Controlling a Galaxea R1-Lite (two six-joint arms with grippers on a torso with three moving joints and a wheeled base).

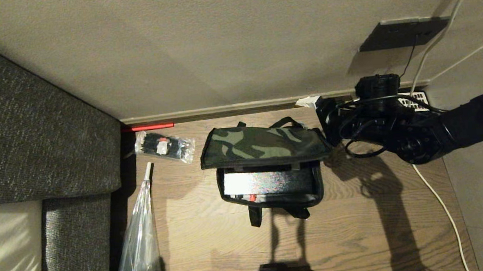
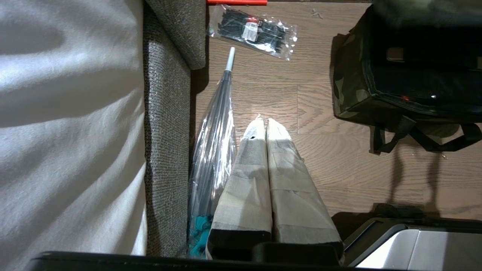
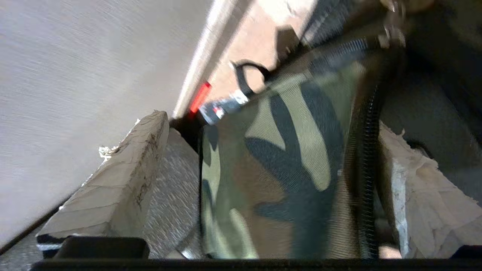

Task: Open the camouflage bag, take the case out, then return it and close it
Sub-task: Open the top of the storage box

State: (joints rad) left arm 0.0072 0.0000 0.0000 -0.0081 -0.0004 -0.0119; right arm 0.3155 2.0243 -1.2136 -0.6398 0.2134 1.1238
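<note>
At the camouflage bag's (image 1: 263,144) raised lid, right tool (image 3: 263,180) spread wide astride its edge; left tool (image 2: 263,128) pressed together.

Access to the case (image 1: 266,182) is half blocked by the raised lid (image 1: 263,144); bare floor (image 1: 370,211) is left on the right.

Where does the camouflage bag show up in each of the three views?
Head: camouflage bag at centre, on the floor.
Left wrist: upper right corner, cut by the edge.
Right wrist: its lid fills the middle, between the open fingers.
Shared landmark: red strip at the wall.
</note>
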